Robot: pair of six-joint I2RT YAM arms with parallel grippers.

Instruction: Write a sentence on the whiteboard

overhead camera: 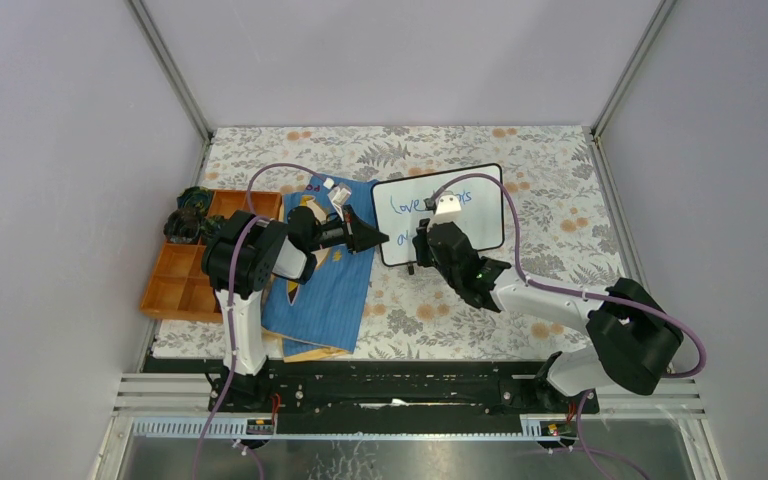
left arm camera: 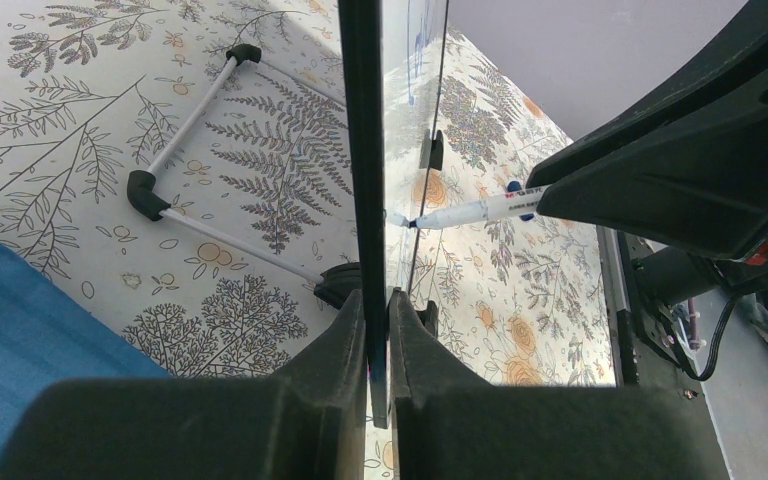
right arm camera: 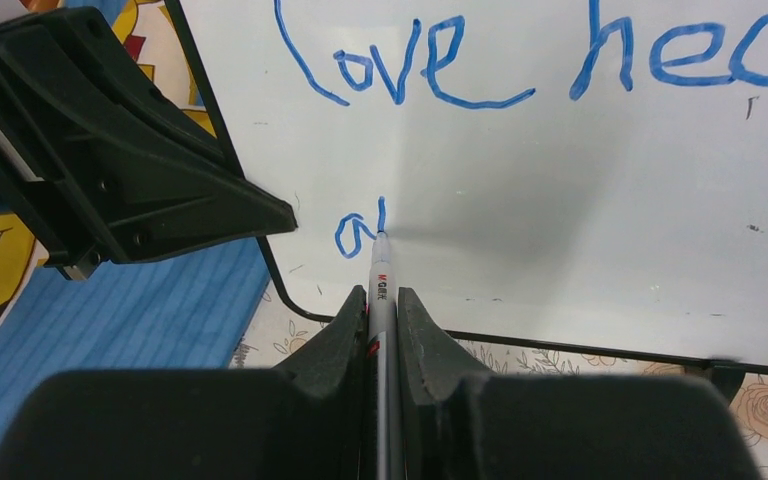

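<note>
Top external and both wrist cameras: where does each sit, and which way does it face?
Top external: above and behind the left arm and right arm, looking down at the table; both show whole.
Left wrist: on the left arm, looking along the edge of the whiteboard; the left end effector clamps that edge.
Right wrist: on the right arm, facing the written side of the whiteboard; the right end effector holds the marker.
Shared: both wrist views show the marker tip on the whiteboard and the other arm's end effector.
</note>
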